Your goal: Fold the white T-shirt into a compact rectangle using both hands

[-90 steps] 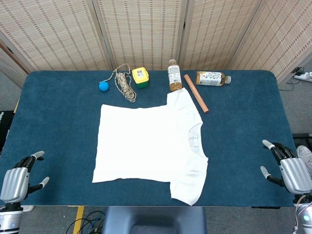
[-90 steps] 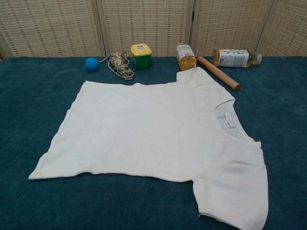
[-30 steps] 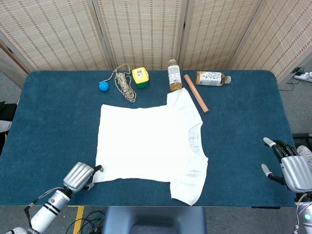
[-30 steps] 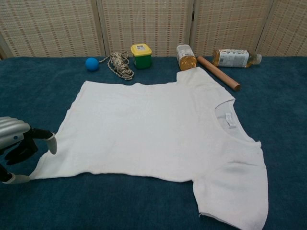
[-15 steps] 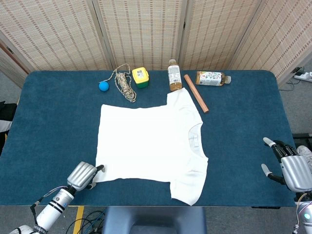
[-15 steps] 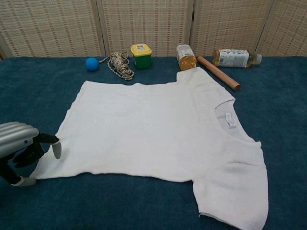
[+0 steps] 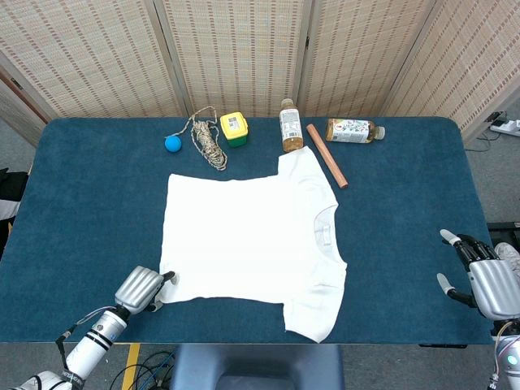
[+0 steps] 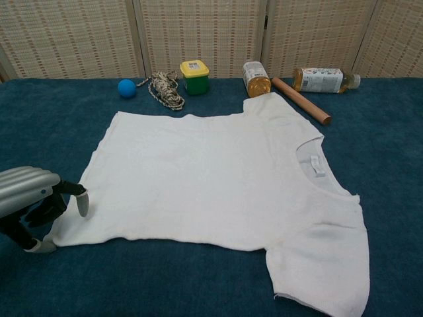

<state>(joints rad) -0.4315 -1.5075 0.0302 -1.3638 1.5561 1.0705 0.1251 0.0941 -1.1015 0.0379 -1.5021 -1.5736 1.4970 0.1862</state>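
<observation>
The white T-shirt (image 7: 248, 240) (image 8: 211, 185) lies flat on the blue table (image 7: 406, 211), collar toward the right and hem toward the left. My left hand (image 7: 140, 288) (image 8: 30, 205) is at the hem's near corner. Its fingers (image 8: 80, 201) reach over the cloth edge and its thumb (image 8: 39, 246) sits just outside the corner, with a gap between them and no cloth lifted. My right hand (image 7: 481, 283) hovers by the table's right near edge, fingers spread and holding nothing, far from the shirt. The chest view does not show it.
Along the far edge sit a blue ball (image 7: 172, 144), a coil of rope (image 7: 209, 142), a yellow-lidded green tub (image 7: 234, 128), a bottle (image 7: 290, 126) lying with its base toward me, a wooden rod (image 7: 326, 154) and a second lying bottle (image 7: 353, 130). The first bottle and the rod are close to the far sleeve.
My left hand has come in from the table's left near corner to the shirt's hem corner, and its fingers now reach over the cloth edge. The right hand has barely moved.
</observation>
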